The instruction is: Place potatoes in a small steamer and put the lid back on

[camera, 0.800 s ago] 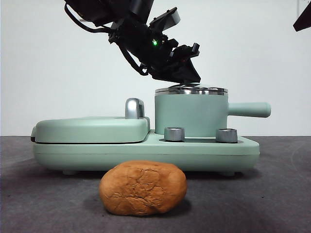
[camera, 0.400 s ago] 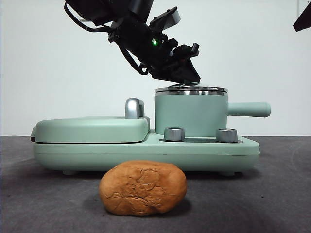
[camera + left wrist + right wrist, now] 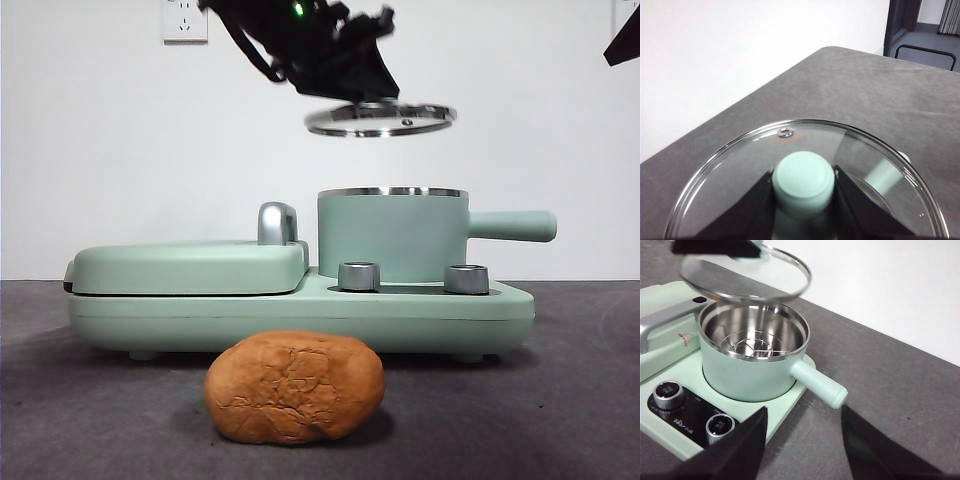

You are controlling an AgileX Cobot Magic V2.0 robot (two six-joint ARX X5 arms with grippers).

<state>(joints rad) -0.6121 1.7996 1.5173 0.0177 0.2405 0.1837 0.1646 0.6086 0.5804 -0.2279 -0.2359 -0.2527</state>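
The orange-brown potato (image 3: pixel 295 387) lies on the dark table in front of the appliance. Behind it the mint-green steamer pot (image 3: pixel 392 236) stands uncovered, a steel rack showing inside (image 3: pixel 752 344). The glass lid (image 3: pixel 380 118) hangs level in the air above the pot, with my left gripper (image 3: pixel 365 92) shut on its green knob (image 3: pixel 803 181). The lid (image 3: pixel 742 273) also shows over the pot in the right wrist view. My right gripper (image 3: pixel 801 440) is open, held back from the pot's side handle (image 3: pixel 819 385); in the front view only a dark bit of the arm shows.
The pot sits on a mint-green cooker base (image 3: pixel 420 312) with two steel dials (image 3: pixel 359 276). A flat green griddle (image 3: pixel 185 266) with a chrome handle (image 3: pixel 276 222) fills the base's left half. A wall socket (image 3: pixel 185 20) is on the wall behind.
My left gripper has lifted the lid off the pot's rim and raised it well above the pot. The potato and the right arm have not moved.
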